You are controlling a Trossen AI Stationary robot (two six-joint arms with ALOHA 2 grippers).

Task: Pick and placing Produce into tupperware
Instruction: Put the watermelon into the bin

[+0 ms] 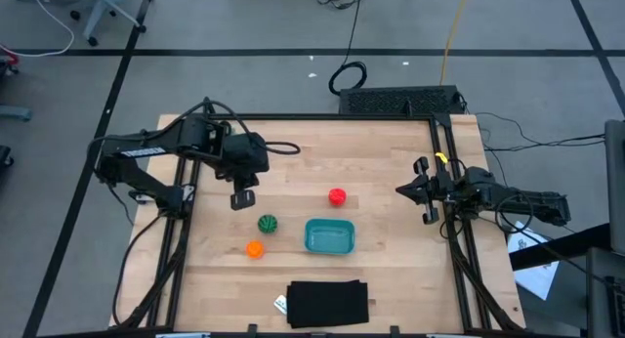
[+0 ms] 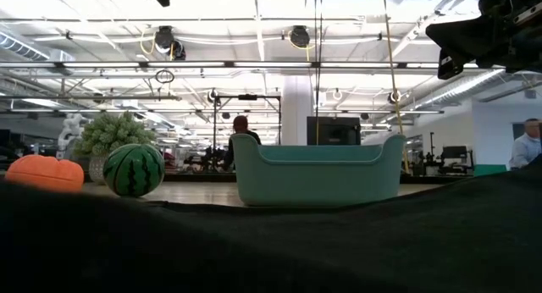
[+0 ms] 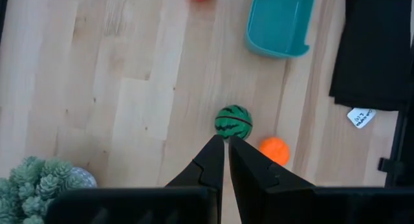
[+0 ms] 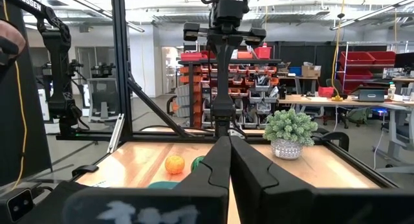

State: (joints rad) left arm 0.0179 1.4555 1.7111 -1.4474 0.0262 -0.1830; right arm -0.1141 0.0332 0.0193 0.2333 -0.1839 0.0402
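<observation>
The striped green ball (image 1: 268,223) rests on the wooden table, left of the teal tub (image 1: 329,236); in the low view the ball (image 2: 134,169) stands beside the tub (image 2: 318,172). The orange ball (image 1: 255,248) lies near it, toward the near edge. The red ball (image 1: 337,195) sits just beyond the tub. My left gripper (image 1: 243,197) hangs shut above the table, beyond the green ball (image 3: 233,122), fingertips (image 3: 226,142) close together and touching nothing. My right gripper (image 1: 402,190) waits shut at the table's right edge, fingers (image 4: 229,143) together.
A flat black rectangle (image 1: 328,304) lies at the near edge with a small white tag (image 1: 280,304) beside it. A fuzzy pale-green clump in a pot (image 3: 40,184) stands under the left arm. Black frame rails (image 1: 449,221) run along both table sides.
</observation>
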